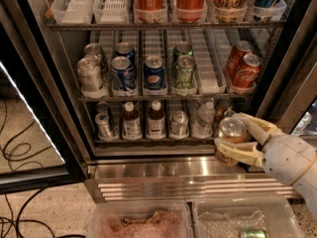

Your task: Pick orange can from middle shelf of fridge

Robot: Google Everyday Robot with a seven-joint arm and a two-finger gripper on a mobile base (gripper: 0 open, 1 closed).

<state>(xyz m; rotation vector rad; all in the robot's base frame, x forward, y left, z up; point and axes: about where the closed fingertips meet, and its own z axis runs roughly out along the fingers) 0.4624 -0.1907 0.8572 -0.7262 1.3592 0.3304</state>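
The fridge [277, 58] stands open with its black frame and ribbed steel base. My gripper [241, 139] is at the lower right, in front of the base and bottom rack, shut on the orange can [230, 142], which has an amber side and a silver top. The can is held clear of the racks. The middle shelf [163, 96] carries silver, blue, green and red cans, with an empty white lane [206, 63] between the green cans and the red ones.
The top rack [163, 25] holds tall red and gold cans. The bottom rack holds brown bottles [143, 119] and small cans. The open glass door [34, 113] is at left, with cables on the floor. Two clear bins [141, 222] sit in front, one holding a green can [252, 233].
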